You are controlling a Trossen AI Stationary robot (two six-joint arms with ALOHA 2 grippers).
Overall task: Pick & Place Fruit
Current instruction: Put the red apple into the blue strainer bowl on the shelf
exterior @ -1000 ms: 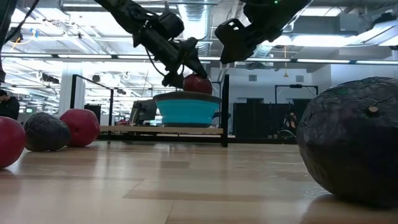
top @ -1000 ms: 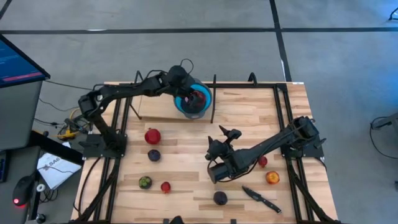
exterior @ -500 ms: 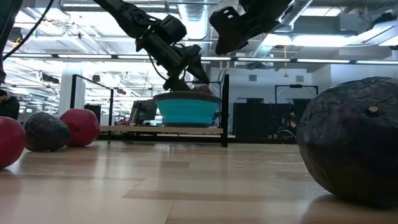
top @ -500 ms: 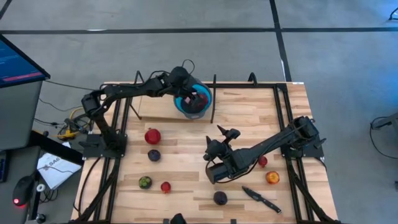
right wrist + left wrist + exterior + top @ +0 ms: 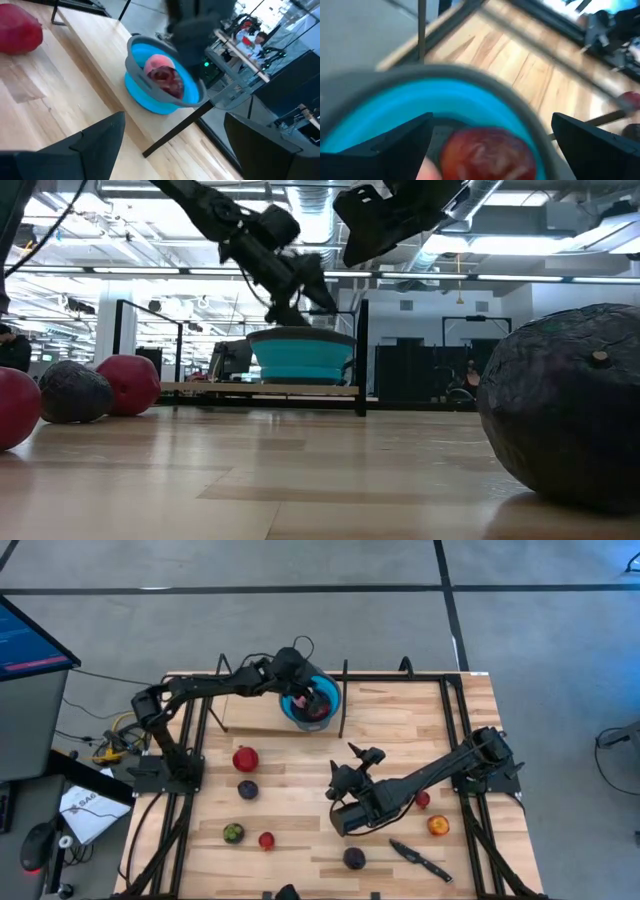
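My left jaws hang spread wide right over the blue bowl at the far edge of the table, gripping nothing; a red fruit lies in the bowl just below them, beside a pink one. My right jaws hover mid-table, also spread and empty, above bare wood.

The rest of the fruit lies scattered on the near half: a big red piece, a dark purple piece, a greenish piece, a small red piece, another purple piece, an orange piece, and a small red one partly under my right arm.

What worries me: lifting the left jaws out carelessly could catch the bowl's rim and tip it (it sits close to the table's far edge, so a spill would likely roll off). On the right, the knife lies near the purple and orange fruit; a sloppy reach could knock it or send a round piece rolling toward the near edge.

Room is good in the table's middle, tighter by the upright posts flanking the bowl
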